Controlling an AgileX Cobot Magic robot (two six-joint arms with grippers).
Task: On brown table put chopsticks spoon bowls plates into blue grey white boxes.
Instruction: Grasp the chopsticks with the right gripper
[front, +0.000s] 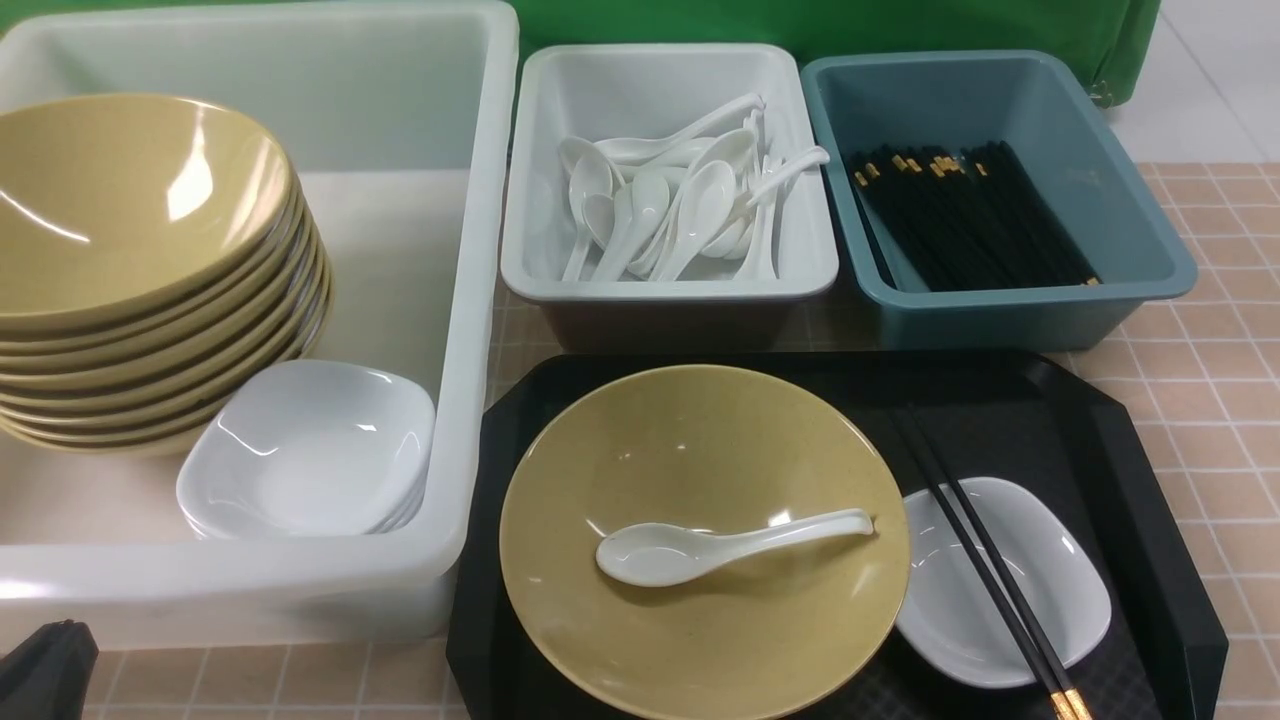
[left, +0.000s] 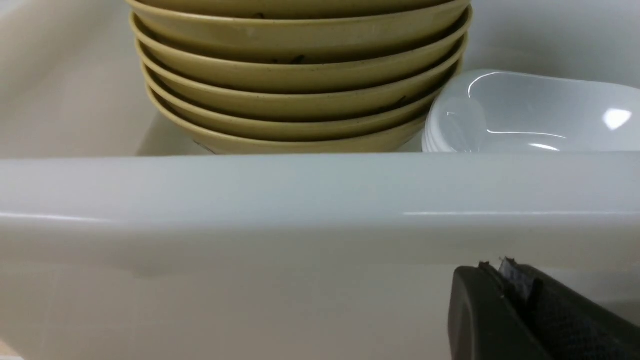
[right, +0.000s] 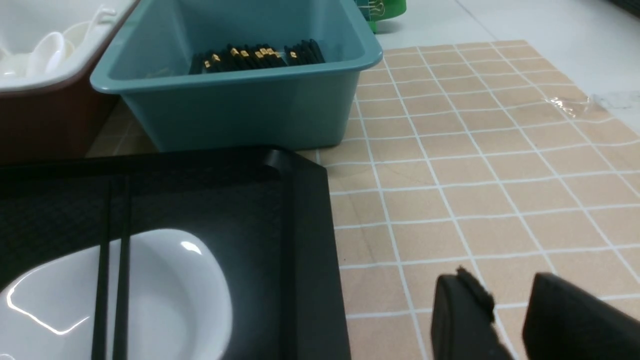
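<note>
Black tray (front: 1150, 470): bowl (front: 720, 640) cradling spoon (front: 700, 548), chopsticks (front: 985, 570) across plate (front: 1050, 590), all apparently awaiting sorting by type; left gripper (left: 505, 270) pressed shut beside white box (left: 300, 200); right gripper (right: 510, 300) part-spread, empty, above brown table (right: 475, 165)

Looks down on the tiled bench (right: 475, 175). Shows the right tool (right: 510, 320) in the near corner of the frame, jaws apart, only tiles between them, gripping nothing. Catches a black tray (right: 300, 210) just beside it, carrying a white plate (right: 170, 300) with a pair of chopsticks (right: 112, 280) lying across. Further back in the frame, takes in the blue box (right: 240, 107) holding gold-tipped chopsticks (right: 257, 56). Clips, beside that, a corner of the grey box (right: 45, 120) with white spoons (right: 47, 55).
</note>
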